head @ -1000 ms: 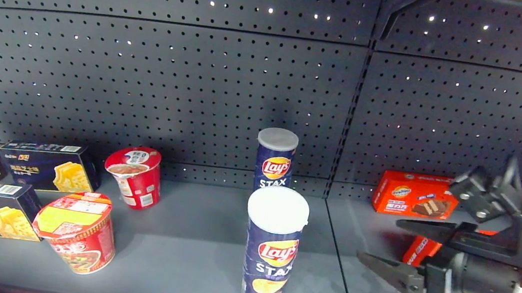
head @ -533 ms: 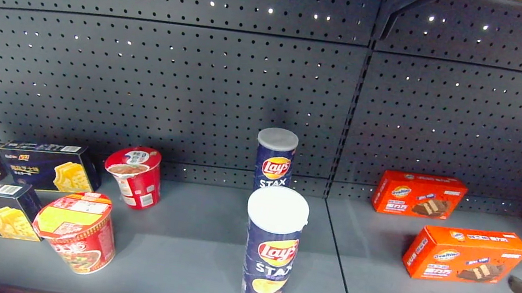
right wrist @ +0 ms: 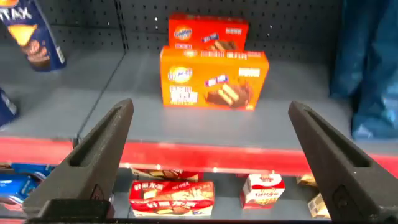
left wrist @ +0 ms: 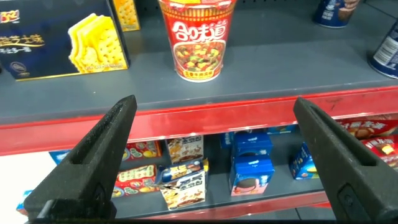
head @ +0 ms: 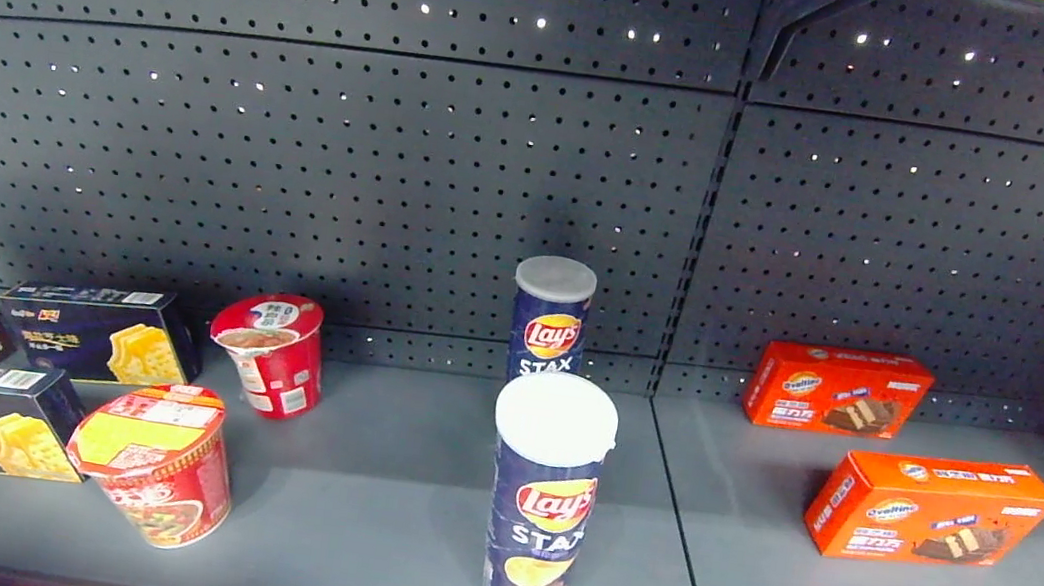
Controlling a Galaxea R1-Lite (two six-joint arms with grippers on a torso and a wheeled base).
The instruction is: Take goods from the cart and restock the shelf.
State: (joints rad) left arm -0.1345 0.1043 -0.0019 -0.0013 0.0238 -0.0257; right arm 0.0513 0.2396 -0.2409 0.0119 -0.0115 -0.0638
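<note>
1. Wafer box (head: 932,510), the front orange one, lay near the shelf's (head: 372,515) right front edge.
2. Right gripper (right wrist: 209,107) hung spread before that edge, not touching it.
3. Left gripper (left wrist: 214,102) was spread, facing the noodle cup (left wrist: 198,37).

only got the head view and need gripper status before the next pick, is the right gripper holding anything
observer: no, the right gripper is open with nothing between its jaws, facing the front orange cardboard box.
operator: and the left
observer: the left gripper is open too, nothing in it, facing the red round noodle cup.
operator: whats under this shelf
observer: small blue cardboard boxes stand below the red shelf edge.
</note>
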